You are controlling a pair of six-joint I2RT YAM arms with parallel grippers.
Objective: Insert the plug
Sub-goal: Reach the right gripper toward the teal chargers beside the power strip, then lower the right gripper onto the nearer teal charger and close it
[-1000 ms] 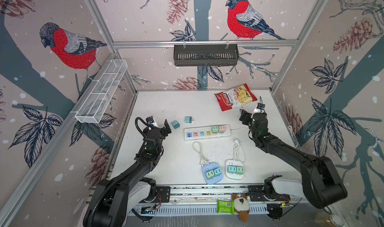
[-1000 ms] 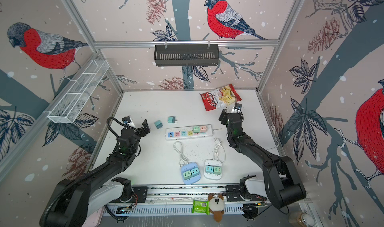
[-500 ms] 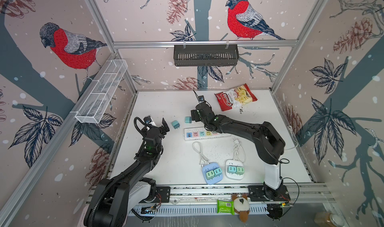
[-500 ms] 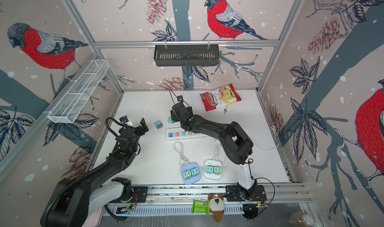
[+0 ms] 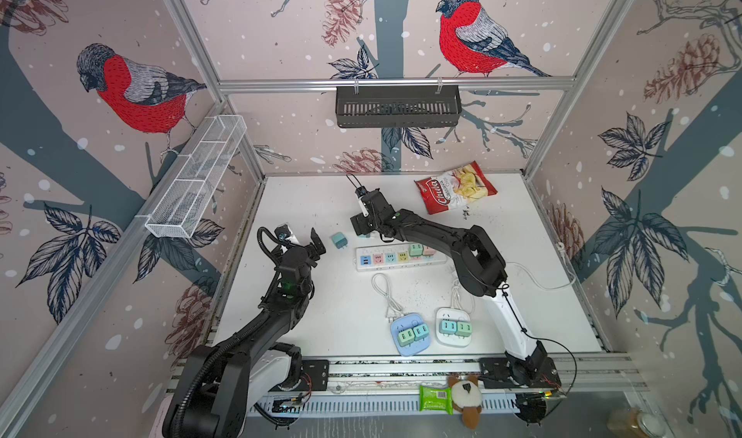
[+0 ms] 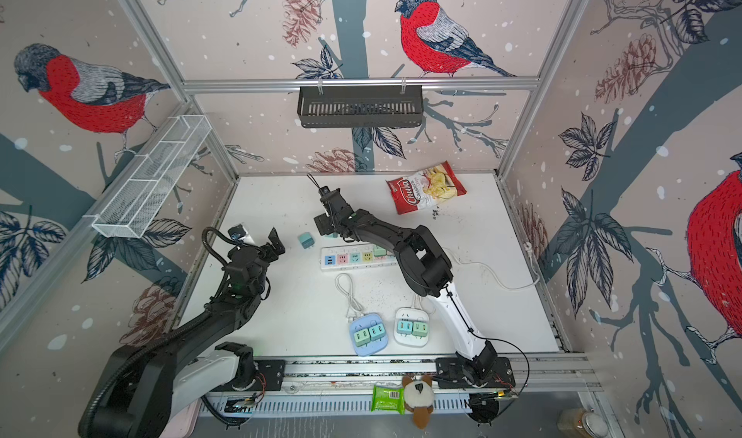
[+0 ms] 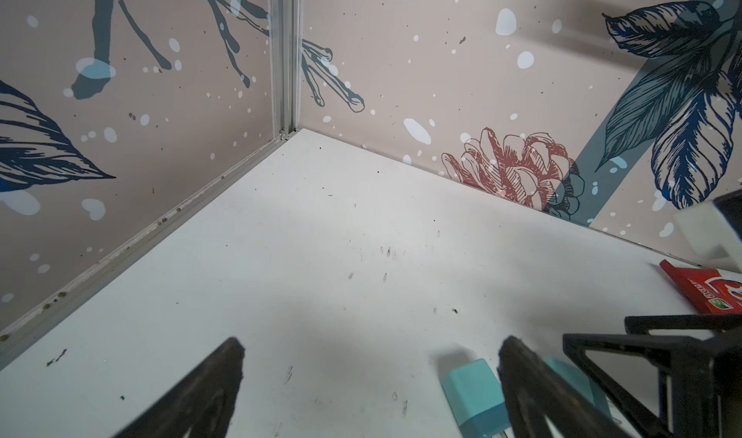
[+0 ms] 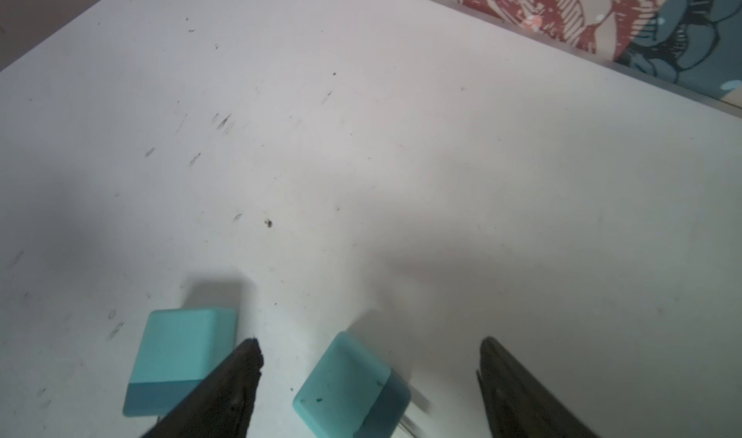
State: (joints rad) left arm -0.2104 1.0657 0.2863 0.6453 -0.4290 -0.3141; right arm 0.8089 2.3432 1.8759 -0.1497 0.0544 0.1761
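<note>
A black slotted basket hangs from the back rail, and a white wire-mesh tray, split into compartments, hangs on the side wall; what either holds cannot be told. On the white desk the long power strip carries two small plugs in the sockets at one end. A pale blue socket block holds two green plugs, and a white socket block holds two blue-green plugs. The right claw stands released, low over the desk just behind the strip. The teal plug lies tilted between its dark fingers, nearer one of them and touching neither tip. A second teal plug lies just outside that finger; in both top views it sits between the two claws. The left claw is released too, grasping nothing, close beside that second plug. Both loose plugs are smooth, matte, round-cornered blocks, lighter teal over a darker band, and metal prongs show on the one between the fingers. The desk surface is scuffed and speckled with dark crumbs.
</note>
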